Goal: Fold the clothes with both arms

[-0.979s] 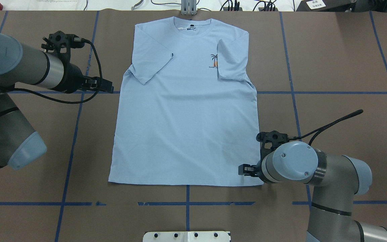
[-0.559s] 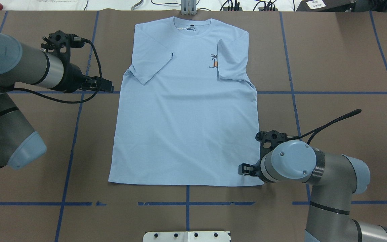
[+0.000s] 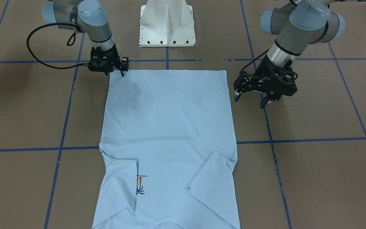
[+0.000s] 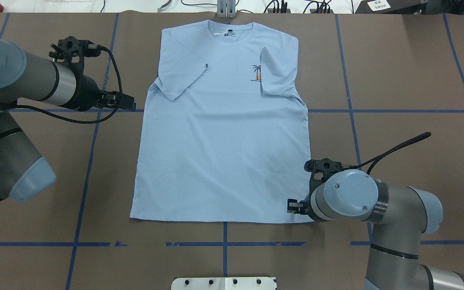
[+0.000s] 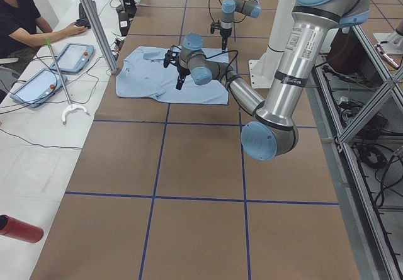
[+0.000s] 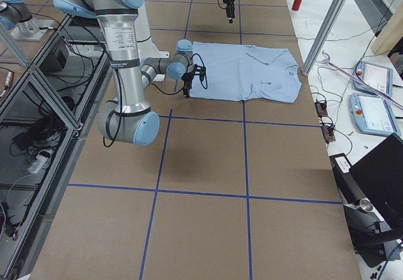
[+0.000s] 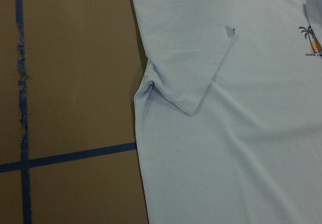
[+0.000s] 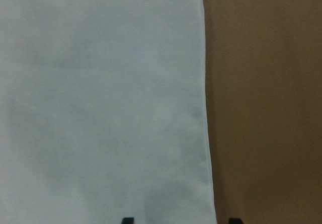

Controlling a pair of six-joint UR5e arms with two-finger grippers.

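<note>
Because the T-shirt [image 4: 224,153] is thin, soft fabric, it will probably weigh next to nothing, sag wherever it is unsupported and slide a little on the brown-covered bench [image 4: 397,80]. A pinch at a corner or along a seamed edge therefore looks safer than one in the open middle, where the layers could bunch unevenly. It lies flat and face up in the middle of the bench, neckline away from the robot and hem [image 4: 224,220] toward it. Both short sleeves are folded inward over the chest, and the sleeve on the robot's right [image 4: 278,72] covers part of the small palm print [image 4: 257,73]. The right tool [image 4: 290,206] sits low at the hem corner on the robot's right. Its wrist view shows two fingertips [image 8: 128,220] apart with the shirt's side edge running between them, so its jaws are spread and nothing is pinched yet. The left tool [image 3: 249,101] hovers just off the shirt's opposite side edge, jaws likewise spread and empty. A matching hold on that side would likely keep the cloth taut when lifted.
</note>
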